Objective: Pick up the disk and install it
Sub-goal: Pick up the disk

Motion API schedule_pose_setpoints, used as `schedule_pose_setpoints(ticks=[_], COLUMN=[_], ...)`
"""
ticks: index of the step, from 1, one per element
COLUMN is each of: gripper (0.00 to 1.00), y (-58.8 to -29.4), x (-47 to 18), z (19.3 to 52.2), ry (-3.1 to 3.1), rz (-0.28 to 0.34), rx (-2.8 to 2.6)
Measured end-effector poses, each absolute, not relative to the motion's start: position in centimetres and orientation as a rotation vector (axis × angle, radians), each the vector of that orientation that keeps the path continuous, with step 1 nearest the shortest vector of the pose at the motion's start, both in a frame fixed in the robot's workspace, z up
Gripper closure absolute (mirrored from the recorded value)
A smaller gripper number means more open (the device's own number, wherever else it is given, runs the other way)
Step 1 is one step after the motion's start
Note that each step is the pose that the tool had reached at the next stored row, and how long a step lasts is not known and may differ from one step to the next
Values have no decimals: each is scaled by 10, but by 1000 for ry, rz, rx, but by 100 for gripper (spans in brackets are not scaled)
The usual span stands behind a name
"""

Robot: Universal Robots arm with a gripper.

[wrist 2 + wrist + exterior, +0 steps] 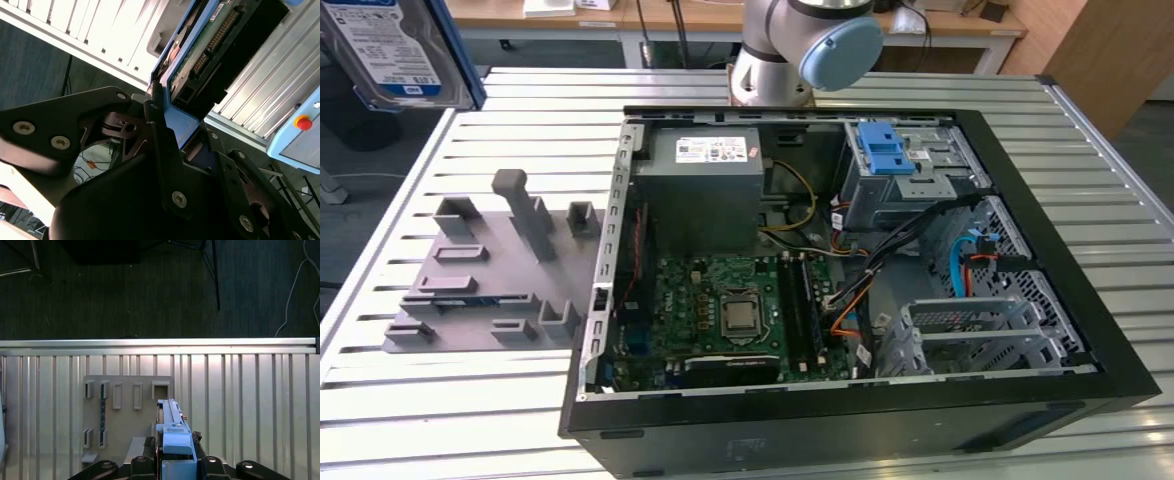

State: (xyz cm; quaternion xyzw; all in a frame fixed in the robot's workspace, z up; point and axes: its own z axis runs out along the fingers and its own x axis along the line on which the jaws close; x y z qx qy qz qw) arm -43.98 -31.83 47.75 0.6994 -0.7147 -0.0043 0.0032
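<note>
Holding the disk (171,425) tight, the gripper (175,455) has its two fingers pressed on the blue plastic frame, one on each side, as the first wrist view shows. The disk is up in the air, turned on its edge. Far below it lie the grey holder rack (127,415) and the metal table (250,400) with its long strips. In the exterior view the disk hangs high at that view's left, well apart from the open computer case (1067,330). Inside the case, a silver cage with a blue latch (901,165) sits near a big grey box (700,190).
</note>
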Motion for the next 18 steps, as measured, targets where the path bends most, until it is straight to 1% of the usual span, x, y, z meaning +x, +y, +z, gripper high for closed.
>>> schedule_pose_setpoints(ticks=[9, 18], gripper=[64, 64], y=[-318, -318], x=[-440, -439], z=[490, 491], ry=[-2241, -2241], rz=[-14, -13], rx=[2193, 2192])
